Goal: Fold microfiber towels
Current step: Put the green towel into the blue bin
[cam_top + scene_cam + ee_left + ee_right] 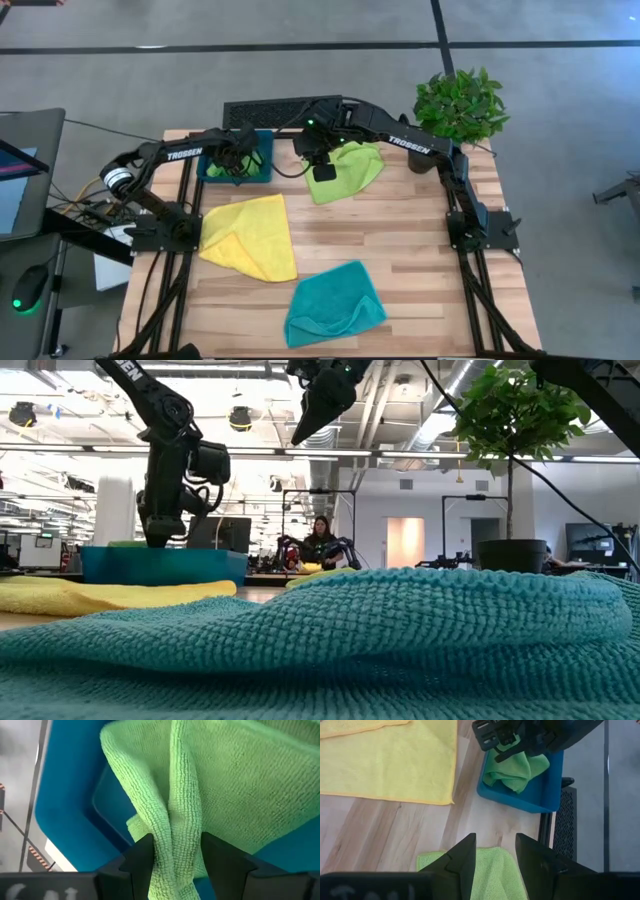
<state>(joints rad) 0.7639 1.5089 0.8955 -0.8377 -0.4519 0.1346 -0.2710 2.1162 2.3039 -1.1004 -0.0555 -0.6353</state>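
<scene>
left tool [172, 857]: we see it parted around a fold of a green towel [210, 785] inside the tray [65, 810]
right tool [495, 852]: we see it parted, empty, above the second green towel [490, 870]
yellow towel [250, 235]: on the worktop [400, 240]
teal towel [333, 305]: near the front edge

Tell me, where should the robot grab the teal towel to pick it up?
Probably the teal towel's bare corner nearest the yellow towel, coming straight down from above. It lies rumpled but mostly flat on the table, so only an edge or corner gives the fingers something to pinch, and neither arm is over it.
</scene>
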